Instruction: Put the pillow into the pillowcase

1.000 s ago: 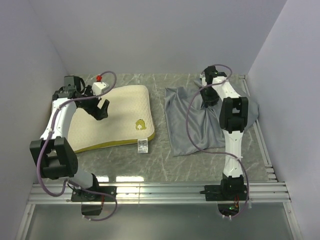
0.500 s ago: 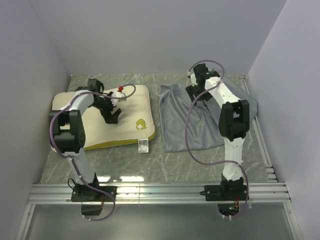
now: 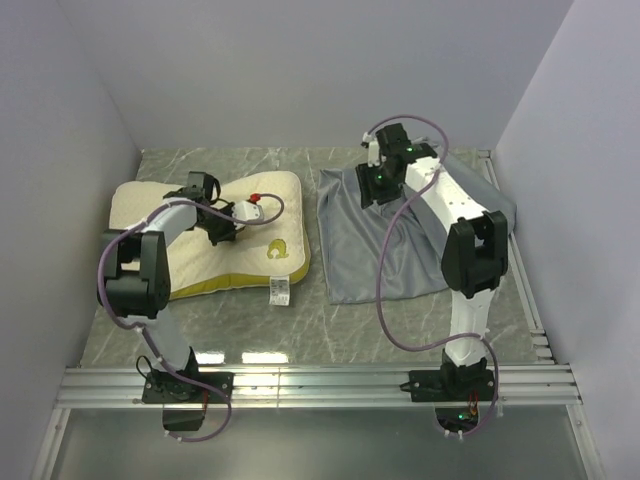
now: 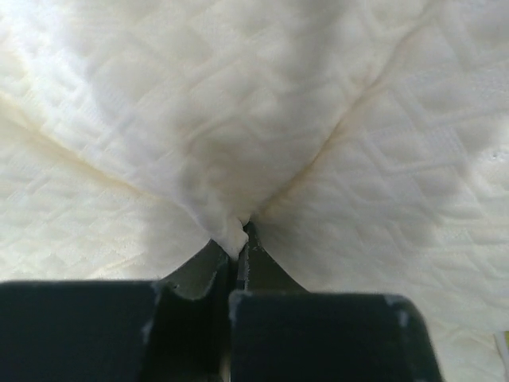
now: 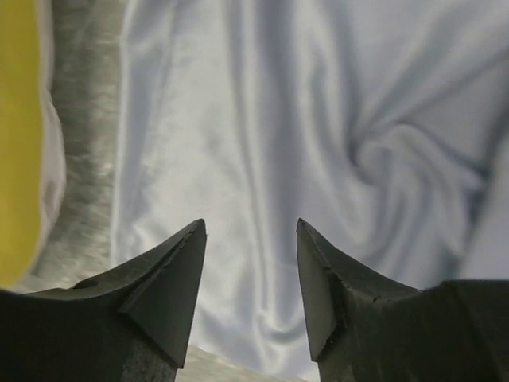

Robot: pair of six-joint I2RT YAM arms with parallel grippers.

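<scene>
The cream-white dotted pillow (image 3: 150, 215) lies flat at the left of the table, with its yellow-green band along the near edge and its logo and white tag at the near right corner. My left gripper (image 3: 222, 232) is down on the pillow's middle. In the left wrist view this left gripper (image 4: 241, 232) is shut, pinching a small fold of the pillow (image 4: 262, 119) cover. The wrinkled blue-grey pillowcase (image 3: 375, 250) lies to the right. My right gripper (image 3: 378, 182) hovers over its far left corner. Seen from its wrist, the right gripper (image 5: 250, 231) stands open above the pillowcase (image 5: 318, 119), holding nothing.
A strip of bare marble tabletop (image 3: 316, 250) separates pillow and pillowcase. Lilac walls close in the back and both sides. A metal rail (image 3: 320, 380) with the arm bases runs along the near edge. The pillow's yellow edge (image 5: 16, 119) shows at the left of the right wrist view.
My left gripper swung onto the pillow's middle and shut on a fold of its cover. My right gripper moved left, towards the pillowcase's far left corner.
</scene>
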